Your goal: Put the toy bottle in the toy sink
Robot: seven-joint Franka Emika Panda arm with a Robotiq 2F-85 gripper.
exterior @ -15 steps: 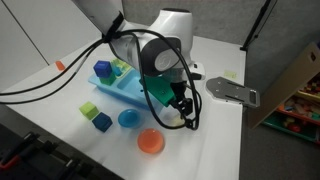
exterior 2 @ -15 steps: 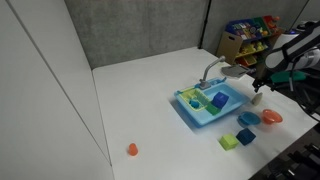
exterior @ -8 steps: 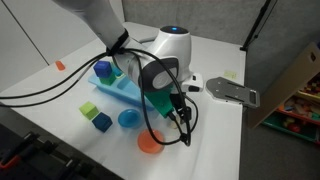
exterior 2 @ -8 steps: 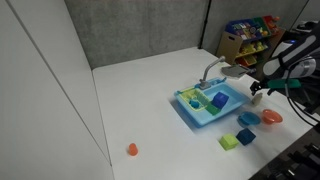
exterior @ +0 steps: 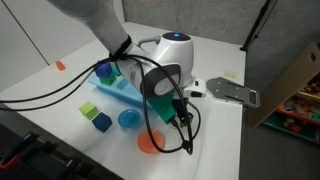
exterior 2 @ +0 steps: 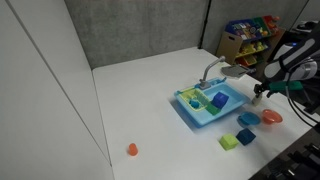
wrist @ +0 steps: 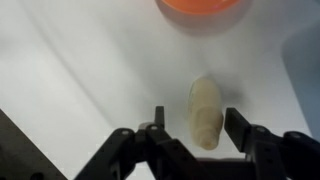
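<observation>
We see pincer [wrist: 195,128] wide open, straddling toy bottle [wrist: 205,112]. Bottle lying flat on white tabletop [wrist: 80,70], near orange plate [wrist: 200,5], outside toy sink [exterior 2: 212,105].

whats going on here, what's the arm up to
A robot arm is going for the toy bottle, which lies on its side on the white table near the orange plate. The pincer is open with one finger on each side of the bottle and gaps showing, so nothing is gripped yet. The toy sink sits nearby.
</observation>
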